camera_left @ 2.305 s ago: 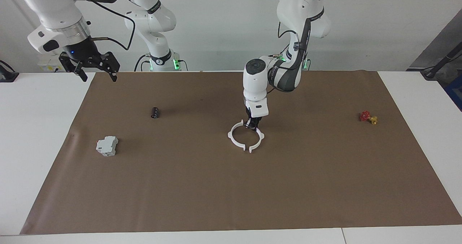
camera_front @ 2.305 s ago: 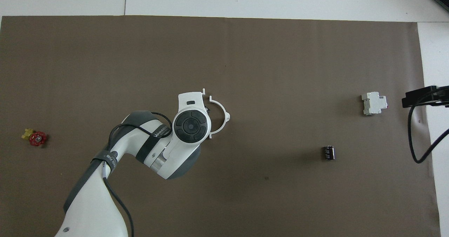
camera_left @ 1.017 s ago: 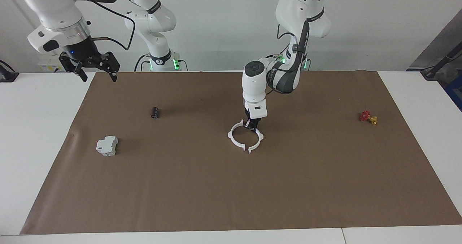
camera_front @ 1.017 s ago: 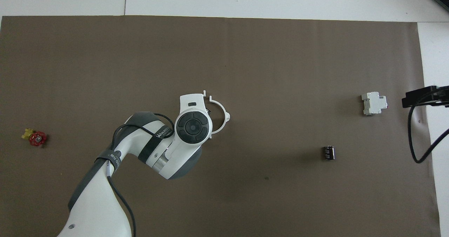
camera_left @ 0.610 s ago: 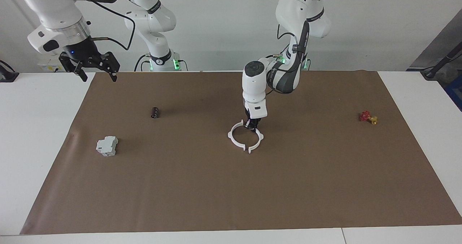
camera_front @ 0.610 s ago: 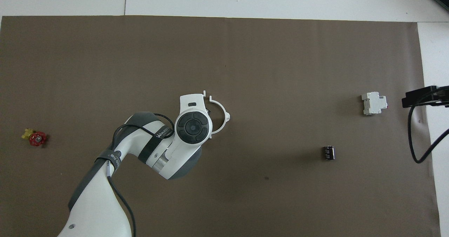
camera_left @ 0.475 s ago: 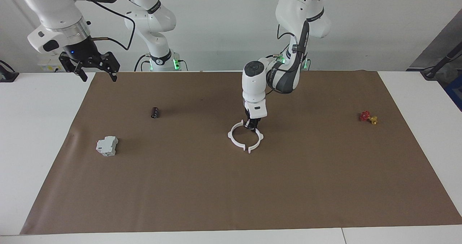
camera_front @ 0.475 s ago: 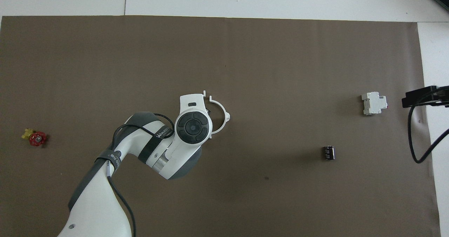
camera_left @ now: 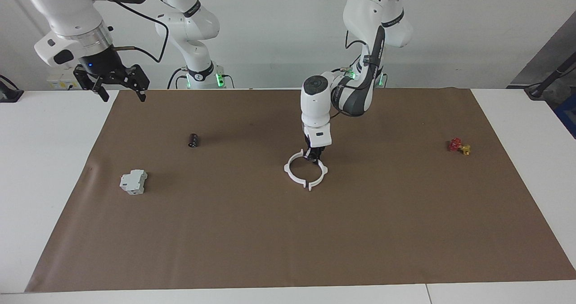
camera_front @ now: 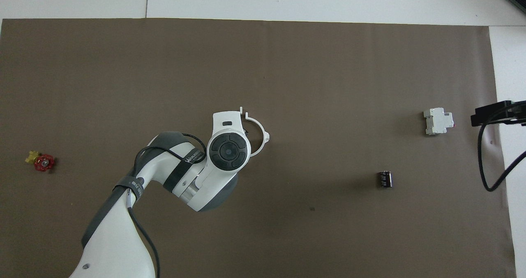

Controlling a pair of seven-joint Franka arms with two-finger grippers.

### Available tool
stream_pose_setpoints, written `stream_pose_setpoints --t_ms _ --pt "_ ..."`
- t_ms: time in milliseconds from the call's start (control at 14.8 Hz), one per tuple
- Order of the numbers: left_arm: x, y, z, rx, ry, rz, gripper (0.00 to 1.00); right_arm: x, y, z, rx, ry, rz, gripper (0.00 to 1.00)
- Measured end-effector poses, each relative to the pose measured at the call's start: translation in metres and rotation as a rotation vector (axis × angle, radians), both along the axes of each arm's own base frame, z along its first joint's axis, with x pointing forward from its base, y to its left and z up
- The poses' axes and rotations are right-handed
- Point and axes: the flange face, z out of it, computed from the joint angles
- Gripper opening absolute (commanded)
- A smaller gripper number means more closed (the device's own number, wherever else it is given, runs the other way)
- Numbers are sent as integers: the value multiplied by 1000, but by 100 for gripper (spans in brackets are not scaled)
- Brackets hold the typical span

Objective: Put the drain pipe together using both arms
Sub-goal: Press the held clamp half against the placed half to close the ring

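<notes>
Left gripper (camera_left: pixel 314 156), pinched on the arc (camera_left: pixel 318 174) nearest the valve (camera_left: pixel 459 146), has nudged it closer to its mate (camera_left: pixel 292 171) mid-mat, gap nearly shut, joining almost done; right gripper (camera_left: pixel 119 87) waits spread near the block (camera_left: pixel 133 181).

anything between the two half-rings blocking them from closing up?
Nothing visible. The left gripper is shut on one half-ring beside the other half-ring; only bare mat shows in the small gap between their tabs.

My arms are glossy white with dark joint bands, each gripper black. The drain pipe (camera_left: pixel 305 171) arcs are white on a plain brown mat (camera_left: pixel 288 232) covering the white desk (camera_left: pixel 45 169). A red-and-yellow valve (camera_left: pixel 459 146), a pale grey block (camera_left: pixel 133 181) and a small black cylinder (camera_left: pixel 193 140) lie there too.
</notes>
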Motion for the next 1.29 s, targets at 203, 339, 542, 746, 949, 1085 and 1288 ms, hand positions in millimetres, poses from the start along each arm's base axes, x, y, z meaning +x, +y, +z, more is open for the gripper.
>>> stream_pose_setpoints --t_ms 203,339,542,746,949,1085,1288 --pt "-1 -1 0 7 0 -28 0 0 0 0 0 0 0 100" --pt "-1 -1 0 9 0 -36 0 0 0 0 0 0 0 100" --pt "-2 -2 0 11 0 -44 0 0 0 0 0 0 0 100" --pt "-3 -2 0 16 4 -65 0 0 0 0 0 0 0 100" --pt "-3 -2 0 18 6 -72 0 0 0 0 0 0 0 100" --pt "-3 -2 -1 19 6 -72 0 0 0 0 0 0 0 100" --pt "-3 -2 -1 19 6 -72 0 0 0 0 0 0 0 100"
